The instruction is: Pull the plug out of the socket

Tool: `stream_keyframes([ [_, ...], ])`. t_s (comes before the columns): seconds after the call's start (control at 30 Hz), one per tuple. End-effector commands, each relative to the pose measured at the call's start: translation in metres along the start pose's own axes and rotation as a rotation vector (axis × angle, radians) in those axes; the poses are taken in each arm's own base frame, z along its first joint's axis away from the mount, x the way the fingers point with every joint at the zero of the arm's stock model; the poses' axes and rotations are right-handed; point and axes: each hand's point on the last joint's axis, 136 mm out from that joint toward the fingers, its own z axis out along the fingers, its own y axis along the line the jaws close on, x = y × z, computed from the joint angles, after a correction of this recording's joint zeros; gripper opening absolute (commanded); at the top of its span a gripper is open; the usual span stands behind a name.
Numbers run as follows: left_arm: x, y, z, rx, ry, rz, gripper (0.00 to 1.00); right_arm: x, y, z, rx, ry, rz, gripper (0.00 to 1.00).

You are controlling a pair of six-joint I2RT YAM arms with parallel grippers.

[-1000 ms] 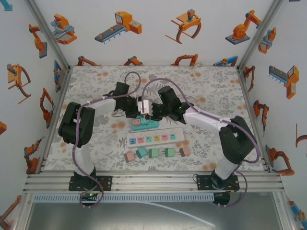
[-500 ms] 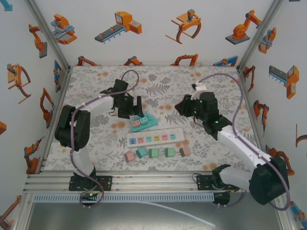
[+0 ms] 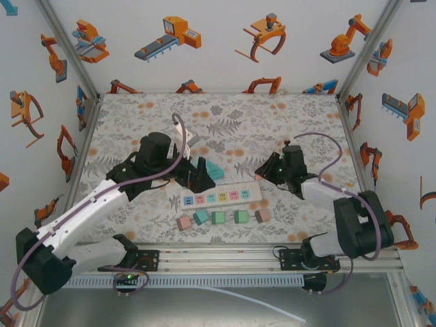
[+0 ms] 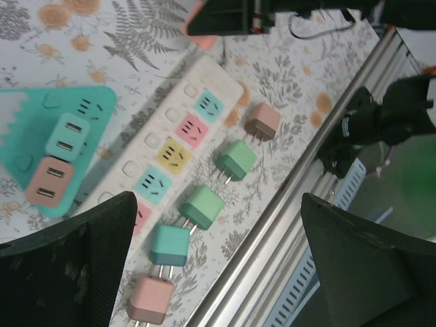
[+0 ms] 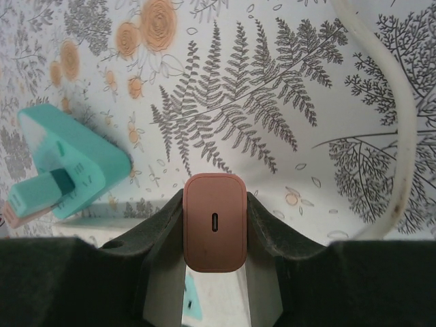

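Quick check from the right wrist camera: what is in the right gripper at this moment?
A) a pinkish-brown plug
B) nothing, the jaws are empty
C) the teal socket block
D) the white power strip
A: the right wrist view shows the pinkish-brown plug clamped in the right gripper, while the teal socket block lies apart from it on the table.

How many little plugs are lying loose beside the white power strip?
5, in a row beside the white power strip: pink plug, teal plug, green plug, second green plug, brownish plug. None seems hidden.
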Motion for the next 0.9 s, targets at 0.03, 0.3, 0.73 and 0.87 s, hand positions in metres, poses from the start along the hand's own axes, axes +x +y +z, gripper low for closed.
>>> stream_keyframes([
  [0.03, 0.011, 0.011, -0.008, -0.082, -0.024, 0.043, 0.97, -0.01, 0.004, 0.013, -0.036, -0.037, 0.039, 0.19],
  [0.3, 0.017, 0.041, -0.027, -0.262, -0.078, -0.002, 0.97, -0.004, -0.027, 0.008, 0.117, -0.039, 0.076, 0.62],
  [0.73, 0.009, 0.096, -0.049, -0.461, -0.13, -0.216, 0.97, -0.051, 0.017, -0.055, 0.103, -0.224, -0.113, 0.74],
  [0.87, 0.003, 0.12, -0.06, -0.503, -0.171, -0.287, 0.97, -0.067, 0.072, -0.067, 0.037, -0.276, -0.392, 0.72],
])
